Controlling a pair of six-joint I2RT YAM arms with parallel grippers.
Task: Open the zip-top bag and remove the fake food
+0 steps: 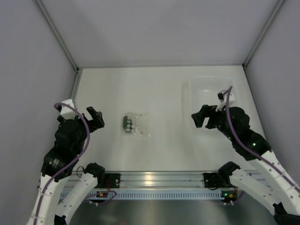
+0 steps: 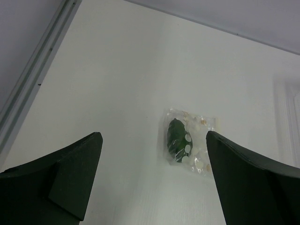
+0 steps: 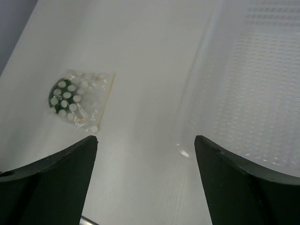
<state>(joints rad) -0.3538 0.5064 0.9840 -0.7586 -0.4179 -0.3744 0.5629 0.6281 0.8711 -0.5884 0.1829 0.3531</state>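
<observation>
As zip-top bag (image 1: pixel 136 124) lies on table (image 1: pixel 117 89), tray (image 1: pixel 187 89) edge well apart

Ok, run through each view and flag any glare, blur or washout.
Top external: even light, glare on the metal rail, and the clear tray nearly washes out against the white table. Left wrist: the zip-top bag is fairly sharp, the near fingers dark and soft-edged. Right wrist: the bag looks slightly blurred, without hard shadows.
</observation>
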